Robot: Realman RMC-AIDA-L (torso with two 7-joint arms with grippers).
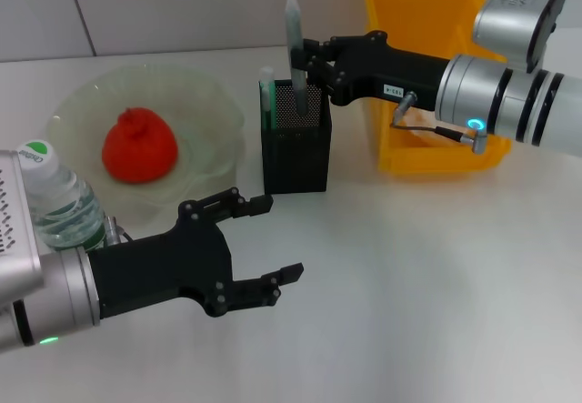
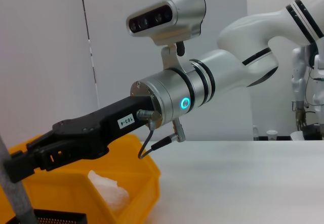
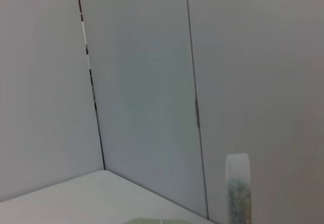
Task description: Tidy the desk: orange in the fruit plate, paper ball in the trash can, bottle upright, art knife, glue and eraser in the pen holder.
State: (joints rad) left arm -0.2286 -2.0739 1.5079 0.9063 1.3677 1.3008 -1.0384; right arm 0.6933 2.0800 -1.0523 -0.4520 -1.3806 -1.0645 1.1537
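Glue (image 1: 294, 39) is the item in hand: in the head view you see the grey stick held upright in the right gripper (image 1: 307, 65), whose jaws are clamped on its lower half directly above the pen holder (image 1: 296, 139). Its long axis is vertical, lower end at the holder's mouth, so the insertion is probably a straight descent. The art knife (image 1: 266, 101) already stands in the holder's left corner. The orange (image 1: 138, 146) lies in the fruit plate (image 1: 211, 105), and the bottle (image 1: 55, 194) stands upright. The left gripper (image 1: 260, 246) hovers over the table in front of the holder, jaws spread and empty.

In the left wrist view, you see the paper ball (image 2: 108, 187) inside the trash can (image 2: 136, 176).

In the right wrist view, the glue's tip shows.
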